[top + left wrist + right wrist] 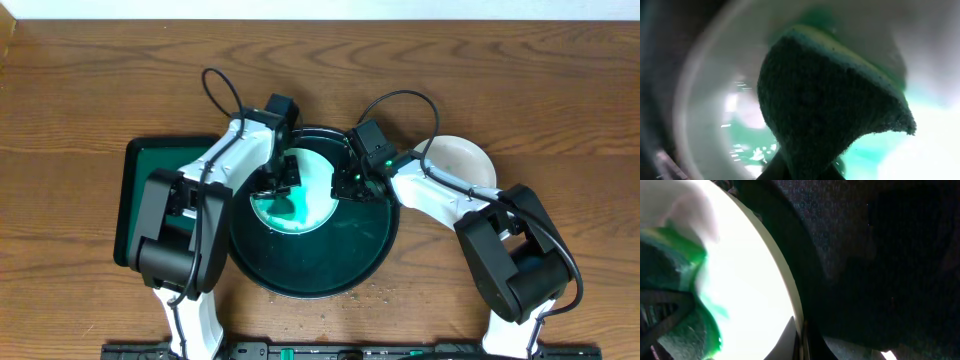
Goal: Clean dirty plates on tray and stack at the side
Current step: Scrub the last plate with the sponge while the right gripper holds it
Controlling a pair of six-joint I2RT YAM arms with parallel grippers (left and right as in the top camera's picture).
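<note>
A side tray (150, 200) is lying on the worktop (100, 80), to the outer side of the left pincer (281, 188) and partly hidden under that arm. The left pincer is reaching down into the tray (300, 275) and is clamping a sponge (291, 207), which is sticking out just beyond its tips and pressing on the plate (318, 175). In the left wrist view the sponge (830, 110) is showing a dark scouring face with a paler layer along its far edge, and the plate (705, 100) beneath it is carrying teal-green smears.

The tray is holding this one plate, which is sitting in its far half, between the two pincers. The right pincer (350, 183) is coming in from the opposite side and is gripping the plate's rim, with its tips closed on it. The right wrist view is showing the rim (790, 295) running between the fingers (806, 342), with green smears on the bright plate beyond them and the dark tray (865, 255) beside them.

A second plate (458, 158), plain white, is resting on the worktop outside the tray, behind the right pincer and partly under its arm.
</note>
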